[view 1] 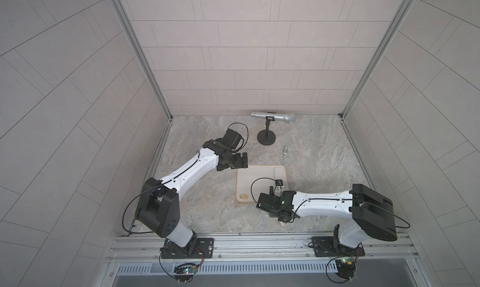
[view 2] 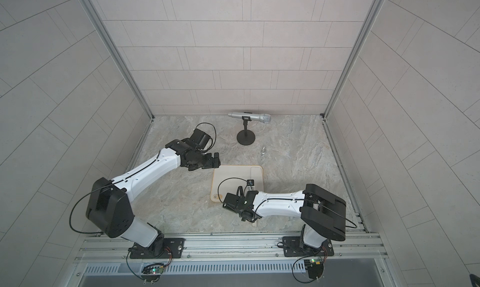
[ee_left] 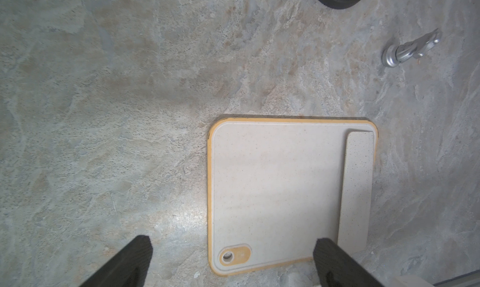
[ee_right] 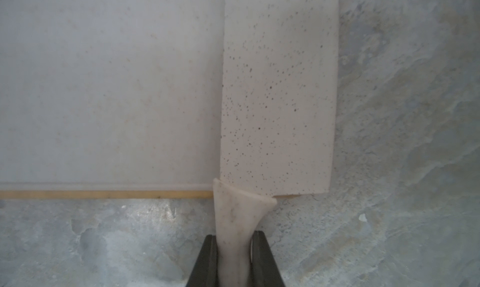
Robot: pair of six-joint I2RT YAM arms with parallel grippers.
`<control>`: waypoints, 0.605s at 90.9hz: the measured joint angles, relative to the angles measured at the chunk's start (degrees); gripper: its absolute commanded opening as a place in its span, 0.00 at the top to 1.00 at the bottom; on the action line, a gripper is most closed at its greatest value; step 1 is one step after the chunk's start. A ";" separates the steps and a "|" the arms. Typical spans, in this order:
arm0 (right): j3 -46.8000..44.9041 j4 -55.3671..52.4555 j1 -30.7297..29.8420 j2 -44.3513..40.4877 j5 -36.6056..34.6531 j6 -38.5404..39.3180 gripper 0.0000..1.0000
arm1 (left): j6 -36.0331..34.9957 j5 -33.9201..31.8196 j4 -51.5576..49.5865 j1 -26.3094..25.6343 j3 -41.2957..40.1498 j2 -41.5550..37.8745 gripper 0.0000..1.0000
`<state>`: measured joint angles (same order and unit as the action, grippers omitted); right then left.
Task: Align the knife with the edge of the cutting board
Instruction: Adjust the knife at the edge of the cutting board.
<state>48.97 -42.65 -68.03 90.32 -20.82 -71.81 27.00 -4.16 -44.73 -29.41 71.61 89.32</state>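
The right gripper (ee_right: 234, 242) clamps the knife (ee_right: 278, 90) by its handle, blade flat along the cutting board (ee_right: 104, 90) edge.

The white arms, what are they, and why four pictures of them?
They are two robot arms at a stone-look table. Two pictures look down from overhead; two come from cameras on the arms' wrists. On the table: a board, a microphone on a stand and a small metal piece. The right gripper is shut on the handle of the knife, whose blade lies along one board edge. The left gripper hangs open, empty.
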 measured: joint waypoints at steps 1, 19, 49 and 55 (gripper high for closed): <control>0.00 0.00 0.09 0.00 -0.02 0.00 1.00 | 0.00 0.00 -0.02 0.00 0.00 0.00 0.00; 0.00 0.28 1.05 0.00 -0.02 0.24 1.00 | 0.00 -0.02 -0.07 -0.02 0.00 0.00 0.00; 0.00 0.76 1.90 0.00 -0.28 0.24 1.00 | 0.00 -0.20 -0.15 -0.24 0.00 0.02 0.00; 0.00 0.76 1.90 0.00 -0.37 0.24 1.00 | 0.00 -0.20 -0.15 -0.26 0.00 0.04 0.00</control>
<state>48.97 -41.89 -66.13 90.32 -21.19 -71.57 27.00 -4.36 -44.88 -29.67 71.61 89.36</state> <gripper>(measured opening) 0.150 0.994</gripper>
